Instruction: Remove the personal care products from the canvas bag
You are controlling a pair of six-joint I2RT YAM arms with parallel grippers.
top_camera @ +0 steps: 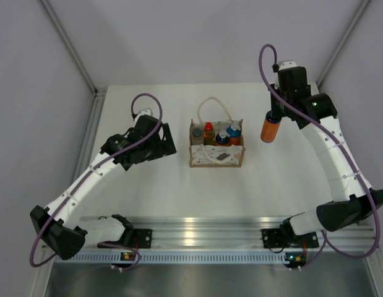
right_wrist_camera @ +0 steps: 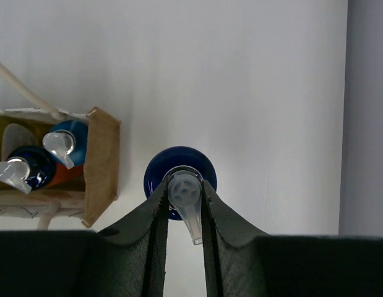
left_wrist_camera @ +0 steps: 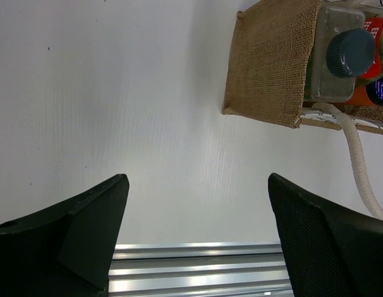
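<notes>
Jaws of your right gripper (right_wrist_camera: 184, 189) are clamped on the pump neck of one orange bottle (top_camera: 271, 129), held to the right of the canvas bag (top_camera: 217, 158) and well apart from it. Your left gripper (left_wrist_camera: 197, 179) has its jaws apart and empty, near the bag's left side.

Recommendation: set the bottle upright on the table (top_camera: 284, 192), then release.

Count: one bottle out. Four in the bag: one grey-capped bottle (top_camera: 197, 132), one red-capped bottle (top_camera: 208, 129), two blue-capped bottles (top_camera: 234, 129).

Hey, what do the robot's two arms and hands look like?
The left arm and right arm have white smooth links with black joints. A purple cable runs along each. The left hand and right hand have black, wedge-shaped fingers.
</notes>
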